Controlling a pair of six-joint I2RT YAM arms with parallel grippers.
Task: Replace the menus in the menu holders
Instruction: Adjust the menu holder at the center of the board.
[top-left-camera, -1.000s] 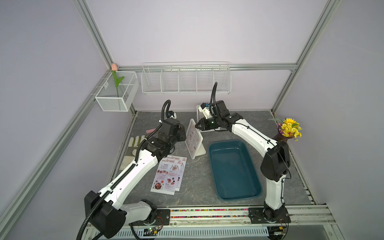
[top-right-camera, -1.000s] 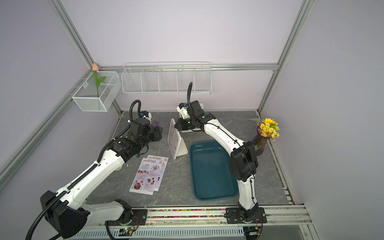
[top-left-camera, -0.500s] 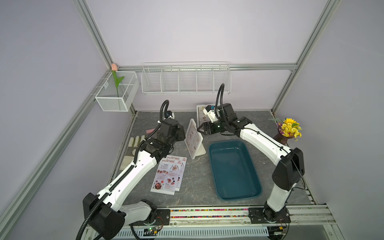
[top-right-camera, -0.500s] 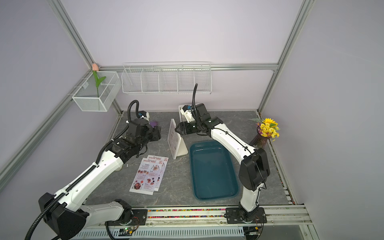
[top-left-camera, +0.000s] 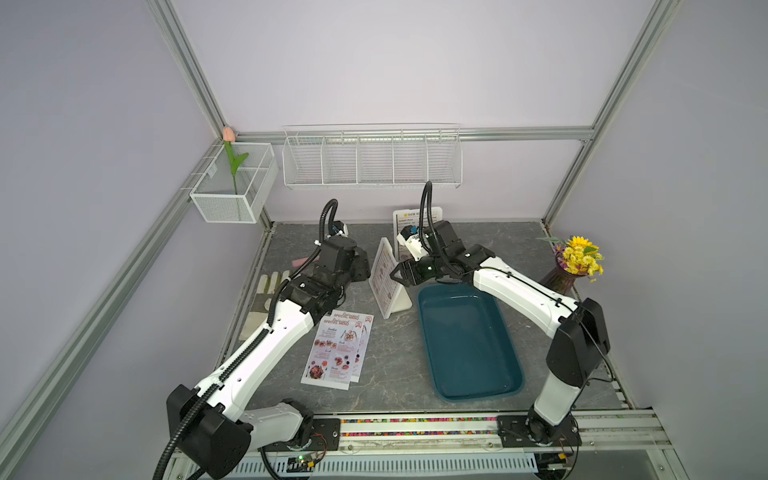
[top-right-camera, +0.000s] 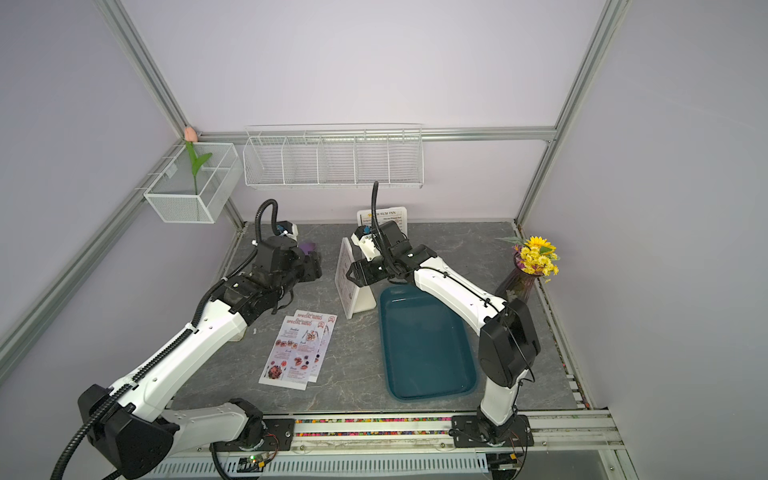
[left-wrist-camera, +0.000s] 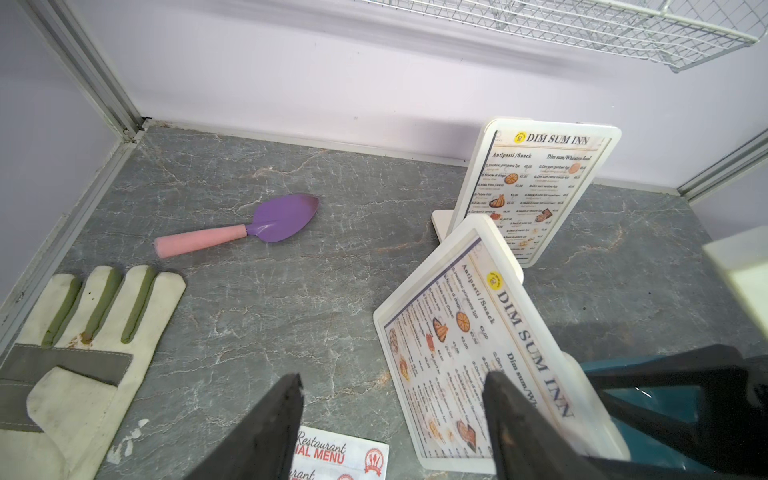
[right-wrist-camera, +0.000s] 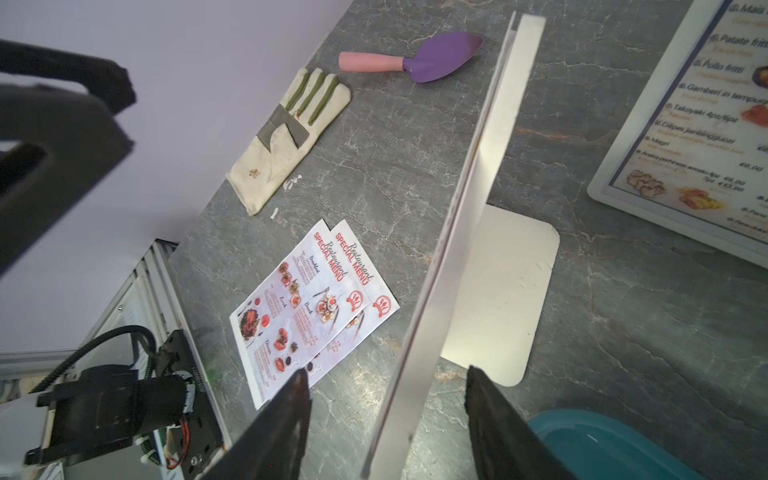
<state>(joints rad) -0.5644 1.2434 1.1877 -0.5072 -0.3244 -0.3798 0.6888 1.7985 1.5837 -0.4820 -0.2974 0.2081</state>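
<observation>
1. Two white plastic tent-shaped menu holders (left-wrist-camera: 432, 272) (left-wrist-camera: 552, 126) are standing.
2. Two white "DIM SUM INN" paper menus (left-wrist-camera: 457, 345) (left-wrist-camera: 536, 187) are showing (one per holder).
3. Two red-headed "SPECIAL MENU" paper sheets (right-wrist-camera: 291, 311) (right-wrist-camera: 376, 291) are lying.
4. One teal rectangular tray (top-left-camera: 469, 345), one purple trowel (left-wrist-camera: 266, 224), one cream glove (left-wrist-camera: 83, 353) are resting.

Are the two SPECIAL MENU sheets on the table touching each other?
Touching. The right wrist view shows the upper SPECIAL MENU sheet partly covering the lower sheet.

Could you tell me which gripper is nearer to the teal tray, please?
Right. The right gripper hovers at the far end of the teal tray; the left gripper is on the other side of the front menu holder.
</observation>
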